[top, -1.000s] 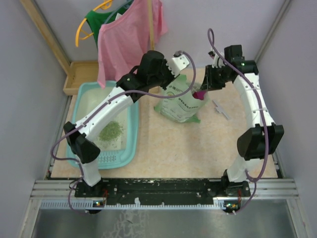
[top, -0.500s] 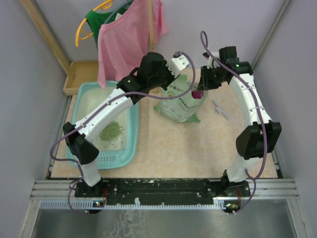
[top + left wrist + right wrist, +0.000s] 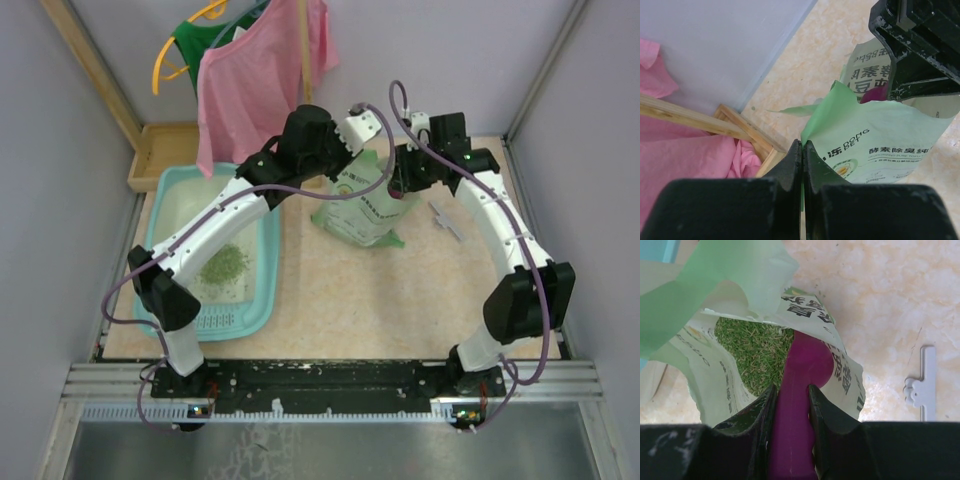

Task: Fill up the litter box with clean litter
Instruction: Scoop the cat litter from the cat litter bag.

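The light-teal litter box (image 3: 266, 262) lies at the left with a small heap of green clean litter (image 3: 222, 264) on its whitish base. A pale green printed bag (image 3: 365, 210) stands at the middle back. My left gripper (image 3: 803, 146) is shut on the bag's torn top edge (image 3: 832, 107) and holds it up. My right gripper (image 3: 792, 390) is shut on the handle of a magenta scoop (image 3: 807, 360), which points down into the open bag. More green litter (image 3: 752, 352) fills the bag's inside; the scoop's bowl shows in the opening.
A wooden tray (image 3: 160, 150) sits behind the litter box. A pink cloth (image 3: 255, 80) and a green garment on a yellow hanger (image 3: 195, 40) hang at the back. A white clip (image 3: 921, 385) lies on the floor right of the bag. Walls close both sides.
My right arm has swung left and carried the magenta scoop from the bag's right side down into its opening. The left arm and the bag's held edge have stayed put.
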